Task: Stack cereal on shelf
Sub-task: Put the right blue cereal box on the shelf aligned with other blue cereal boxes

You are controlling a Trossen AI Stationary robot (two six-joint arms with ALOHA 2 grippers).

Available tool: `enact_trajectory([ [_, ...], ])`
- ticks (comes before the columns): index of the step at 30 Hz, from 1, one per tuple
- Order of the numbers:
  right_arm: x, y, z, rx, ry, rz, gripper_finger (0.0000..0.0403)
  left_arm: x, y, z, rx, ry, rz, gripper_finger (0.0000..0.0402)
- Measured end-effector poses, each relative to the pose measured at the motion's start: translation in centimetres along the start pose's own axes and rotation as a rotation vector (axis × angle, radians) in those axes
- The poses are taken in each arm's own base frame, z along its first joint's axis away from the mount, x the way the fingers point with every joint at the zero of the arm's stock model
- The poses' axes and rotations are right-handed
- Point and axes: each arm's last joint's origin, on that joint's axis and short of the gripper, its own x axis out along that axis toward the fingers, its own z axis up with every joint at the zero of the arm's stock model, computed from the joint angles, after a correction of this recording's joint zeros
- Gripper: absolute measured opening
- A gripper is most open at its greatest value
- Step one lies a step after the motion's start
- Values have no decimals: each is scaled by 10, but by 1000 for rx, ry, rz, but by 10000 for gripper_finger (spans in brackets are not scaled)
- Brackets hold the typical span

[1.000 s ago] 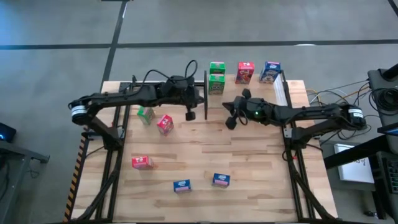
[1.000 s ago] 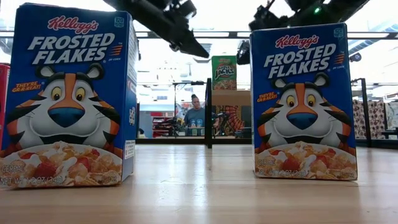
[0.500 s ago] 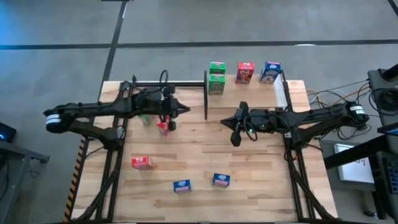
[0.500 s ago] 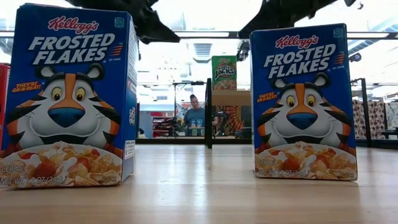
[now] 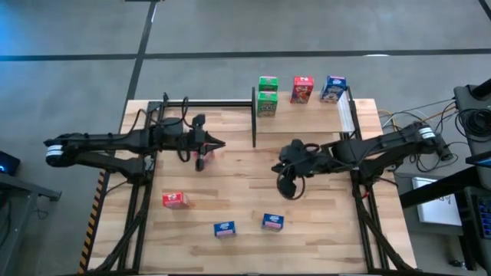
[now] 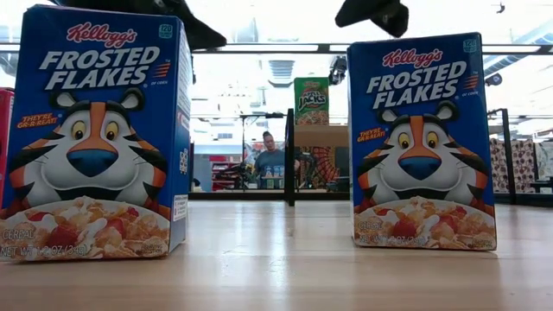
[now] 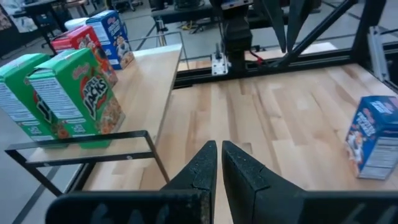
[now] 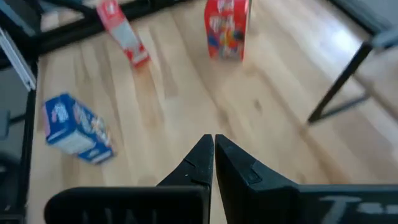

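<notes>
On the table [image 5: 322, 207], the shelf [image 5: 303, 106] carries four cereal boxes [image 5: 267, 96] at 12 o'clock of both arms. The left end effector [image 5: 219, 143], closed and empty, hovers over a red box [image 5: 201, 159]. The right end effector [image 5: 285, 190], closed and empty, has a blue box [image 5: 272, 221] at 6 o'clock.

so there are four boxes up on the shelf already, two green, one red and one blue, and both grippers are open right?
Not quite: the box count holds, but both grippers are shut. The left wrist view shows the left gripper with its fingers pressed together, and the right wrist view shows the same for the right gripper. Neither holds anything. The high view shows the shelf carrying those four boxes.
</notes>
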Motion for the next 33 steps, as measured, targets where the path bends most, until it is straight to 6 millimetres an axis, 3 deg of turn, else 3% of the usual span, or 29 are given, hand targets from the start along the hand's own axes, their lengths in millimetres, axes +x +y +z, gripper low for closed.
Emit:
enact_trajectory([
  [8,2,31,0,88,220,20,9,-2,-4,-5,2,9,-12,7],
  [21,23,93,-27,-49,452,180,9,-2,-3,-5,2,10,-12,7],
  [28,39,106,-45,-66,504,152,16,-2,-4,-5,16,13,-12,7],
  [33,50,109,-50,-70,532,125,63,-2,-3,-5,28,12,-12,7],
])
